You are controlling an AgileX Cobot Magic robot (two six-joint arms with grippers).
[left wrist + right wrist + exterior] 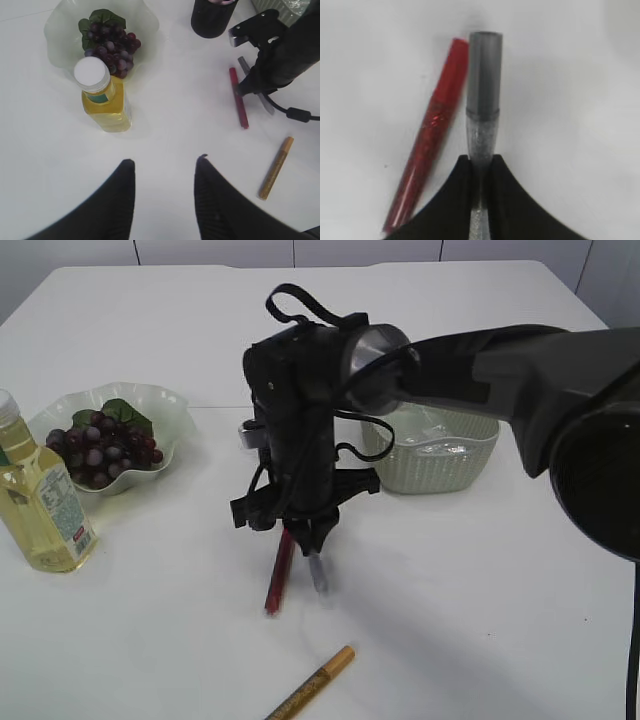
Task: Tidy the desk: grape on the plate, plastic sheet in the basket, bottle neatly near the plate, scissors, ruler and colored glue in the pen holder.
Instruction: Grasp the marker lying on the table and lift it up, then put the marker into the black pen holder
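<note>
Silver glitter glue tube with grey cap (482, 120) lies on the white table (480, 600), roughly centre, cap end pointing away from the right arm. Right gripper (481, 172) is clamped on its glittery body, black fingers (507, 200) pressed to both sides with no gap showing in the right wrist view. Tube looks flat on the table, though I can't tell if it is lifted at all.

Red glitter glue tube (427, 145) lies just beside it on the left, angled, top ends close together, not gripped. Gold glitter glue tube (312, 685) lies loose nearer the front edge, well apart from the other two.

Black cylindrical pen holder (212, 17) stands behind the right arm, mostly hidden in the exterior view; something pinkish shows at its rim, too small to identify.

Pale green woven plastic basket (440, 455) sits to the right of the arm, clear plastic sheet (440, 425) inside.

Left side: translucent green wavy-edged plate (165, 405) holds the bunch of dark purple grapes with green leaf (105, 445). Plastic bottle of yellow liquid with white cap (102, 97) stands upright just in front of the plate.

Left gripper (165, 167) hovers over bare table near the bottle, jaws partly spread, holding nothing.
</note>
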